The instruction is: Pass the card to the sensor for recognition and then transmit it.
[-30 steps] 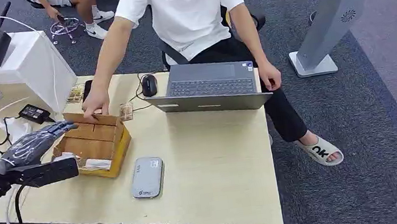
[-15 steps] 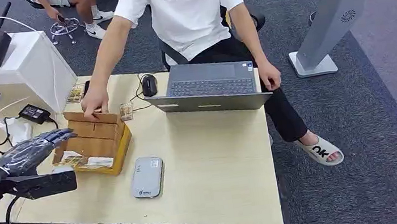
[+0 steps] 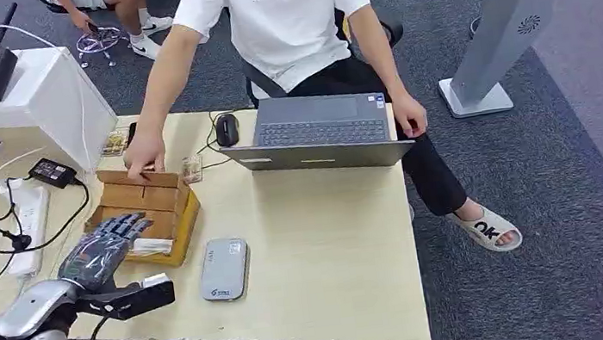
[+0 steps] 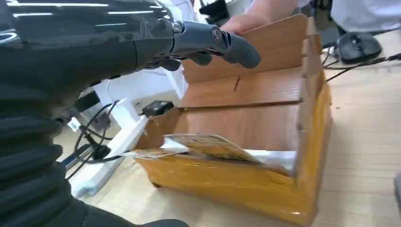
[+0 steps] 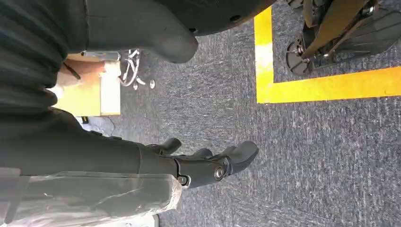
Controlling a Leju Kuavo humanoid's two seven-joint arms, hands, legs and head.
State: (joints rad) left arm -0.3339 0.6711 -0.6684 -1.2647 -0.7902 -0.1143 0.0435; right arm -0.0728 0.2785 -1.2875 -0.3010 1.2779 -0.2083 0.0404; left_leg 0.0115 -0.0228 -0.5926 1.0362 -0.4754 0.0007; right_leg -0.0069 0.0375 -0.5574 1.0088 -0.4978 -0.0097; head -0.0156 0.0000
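A stepped wooden card box stands on the desk's left side, with cards lying in its front compartment. My left hand hovers at the box's front left corner with fingers spread and holds nothing. In the left wrist view its fingers reach over the box above the cards. The grey card sensor lies flat on the desk right of the box. My right hand hangs over the carpet, fingers loosely apart and empty.
A seated person rests a hand on the box's back edge and the other by the laptop. A mouse, cables and a power strip lie at the back left. Bare desk lies right of the sensor.
My left arm has swung in from the box's left side toward the desk's front, bringing the hand to the box's front compartment. The person, box and sensor have stayed put.
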